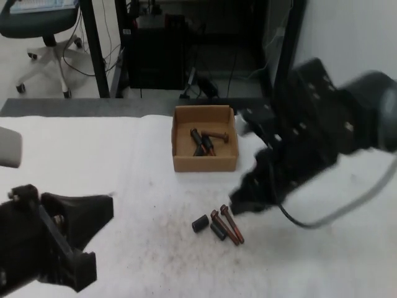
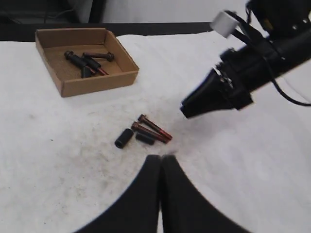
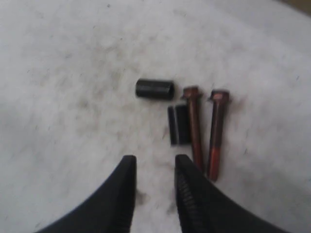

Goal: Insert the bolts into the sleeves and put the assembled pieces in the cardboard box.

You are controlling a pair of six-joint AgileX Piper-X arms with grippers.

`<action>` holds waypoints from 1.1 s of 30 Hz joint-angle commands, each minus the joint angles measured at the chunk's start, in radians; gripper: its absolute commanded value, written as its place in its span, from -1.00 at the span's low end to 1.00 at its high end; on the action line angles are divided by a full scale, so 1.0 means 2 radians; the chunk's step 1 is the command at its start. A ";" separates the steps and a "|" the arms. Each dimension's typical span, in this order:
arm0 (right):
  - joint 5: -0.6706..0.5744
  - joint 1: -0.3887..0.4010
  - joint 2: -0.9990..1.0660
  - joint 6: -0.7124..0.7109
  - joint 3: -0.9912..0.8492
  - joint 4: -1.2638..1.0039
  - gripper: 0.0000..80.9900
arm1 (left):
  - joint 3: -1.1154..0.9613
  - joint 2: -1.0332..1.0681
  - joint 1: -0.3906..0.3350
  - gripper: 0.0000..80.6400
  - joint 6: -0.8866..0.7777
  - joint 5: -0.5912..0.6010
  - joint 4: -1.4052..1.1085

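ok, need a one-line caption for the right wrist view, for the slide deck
Open right gripper above two loose sleeves and two bolts lying side by side on the white bench cover.

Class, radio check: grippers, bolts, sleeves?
Left gripper shut, empty. Right gripper open near two rust-red metal bolts, two black cylindrical sleeves, loose. Brown cardboard box holds finished pieces.

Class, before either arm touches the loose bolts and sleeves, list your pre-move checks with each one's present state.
1. Right gripper open, empty, near the parts: ok.
2. Left gripper open for gripping: not ok, shut.
3. Two rust-red metal hex-head bolts loose on the white cloth: ok.
4. Two short black cylindrical sleeves clear of the bolts: one ok; the other, cannot tell.
5. Open brown cardboard box has room: ok.
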 commanded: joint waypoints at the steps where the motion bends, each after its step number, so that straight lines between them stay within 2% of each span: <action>1: 0.059 0.002 0.047 -0.011 -0.072 -0.004 -0.11 | 0.000 0.006 0.000 -0.99 -0.005 0.029 -0.001; 5: 0.090 0.000 0.095 -0.065 -0.133 0.020 -0.18 | 0.000 0.004 0.000 -0.99 -0.005 0.033 0.002; 9: 0.092 0.001 0.135 -0.076 -0.169 0.044 -0.19 | 0.000 0.004 0.000 -0.99 -0.005 0.033 0.014; 18: 0.114 0.004 0.163 -0.076 -0.170 0.094 -0.19 | 0.000 0.004 0.000 -0.99 0.000 0.042 0.066; 33: 0.114 0.010 0.175 -0.076 -0.137 0.089 -0.19 | 0.000 0.004 0.000 -0.99 0.000 0.042 0.066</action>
